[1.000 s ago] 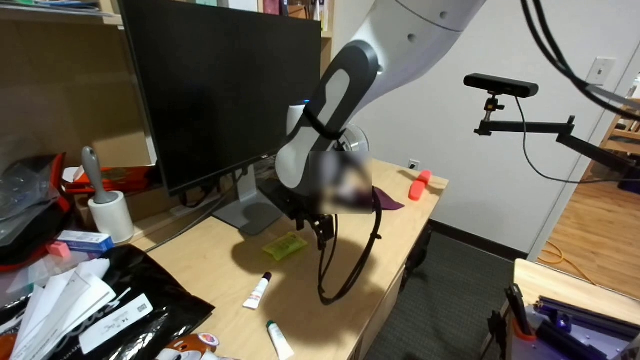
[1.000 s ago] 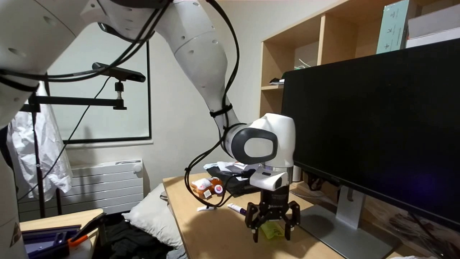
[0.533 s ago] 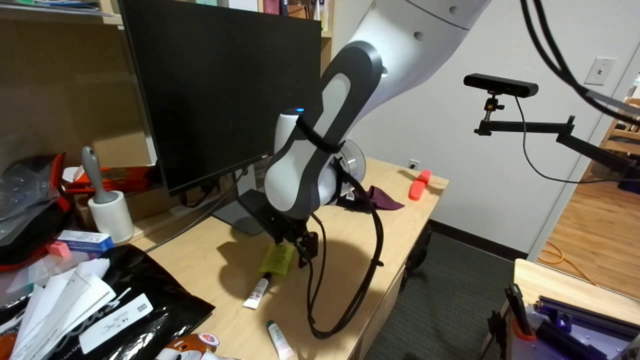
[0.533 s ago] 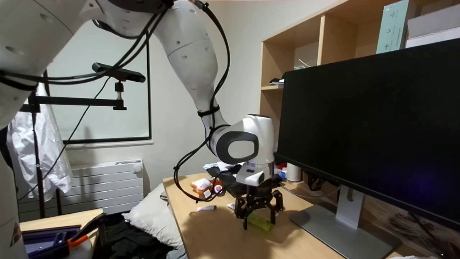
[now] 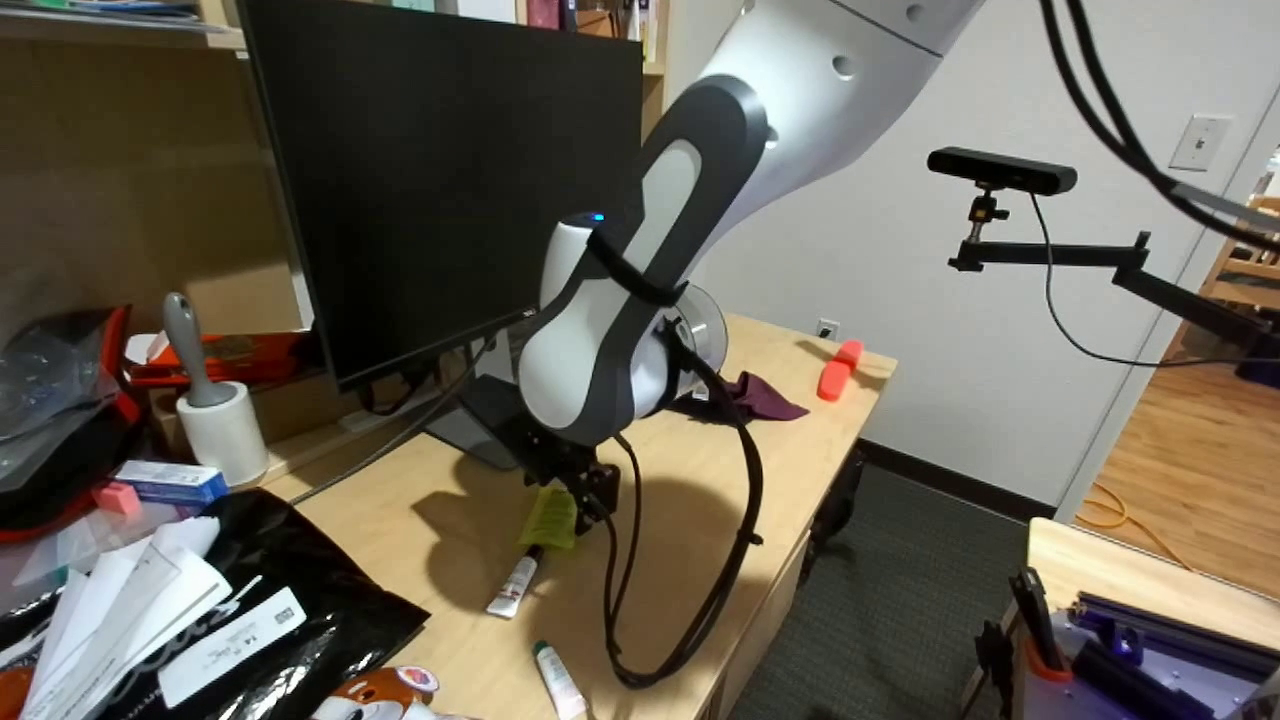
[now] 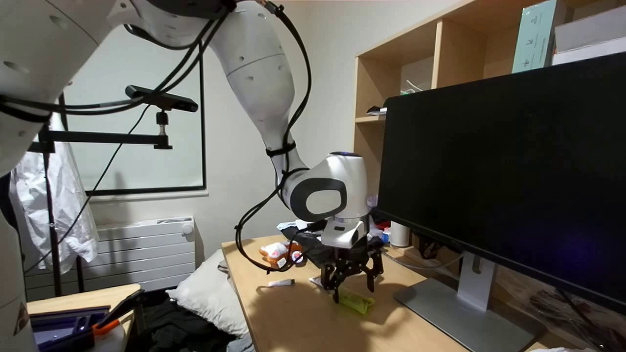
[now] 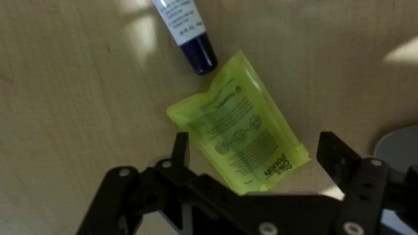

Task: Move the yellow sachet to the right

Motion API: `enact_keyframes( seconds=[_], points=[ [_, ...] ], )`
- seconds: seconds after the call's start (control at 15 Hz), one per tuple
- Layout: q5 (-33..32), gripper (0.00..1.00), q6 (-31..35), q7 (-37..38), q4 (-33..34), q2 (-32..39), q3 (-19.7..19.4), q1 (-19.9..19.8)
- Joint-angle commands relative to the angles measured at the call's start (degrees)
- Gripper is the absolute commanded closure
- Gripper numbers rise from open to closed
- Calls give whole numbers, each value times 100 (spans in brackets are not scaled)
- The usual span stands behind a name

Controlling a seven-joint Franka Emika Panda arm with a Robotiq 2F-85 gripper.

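The yellow sachet [image 5: 549,518] lies flat on the wooden desk; it also shows in an exterior view [image 6: 357,301] below my gripper. In the wrist view the sachet [image 7: 240,130] lies at a slant, its far end close to the dark cap of a white tube [image 7: 187,29]. My gripper [image 7: 254,137] is open with nothing held; its fingers stand wide on either side of the sachet's near part, the left fingertip close to its edge. In an exterior view my gripper [image 6: 354,294] is low over the desk, fingertips just above the sachet. Whether a fingertip touches it cannot be told.
The monitor [image 6: 513,186] and its grey base [image 6: 469,313] stand beside the gripper. A green-capped tube [image 5: 560,682] lies nearer the desk edge. A black plastic bag [image 5: 330,590], a lint roller [image 5: 222,430], a purple cloth [image 5: 760,398] and a red object [image 5: 840,370] are on the desk.
The sachet has turned and slid closer to the white tube with the dark cap, mostly over the first half second. My gripper moved the same way, then rose slightly. It stays open.
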Motion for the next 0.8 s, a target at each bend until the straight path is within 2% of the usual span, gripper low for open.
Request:
enact_keyframes(
  seconds=[0.0, 0.2, 0.53, 0.73],
  points=[
    [169, 0, -211, -710, -88, -145, 298, -248],
    [106, 0, -377, -1035, -34, -89, 263, -206],
    [110, 0, -419, -1999, 143, 20, 395, -309],
    [9, 0, -821, -2243, 290, 112, 174, -157]
  ],
)
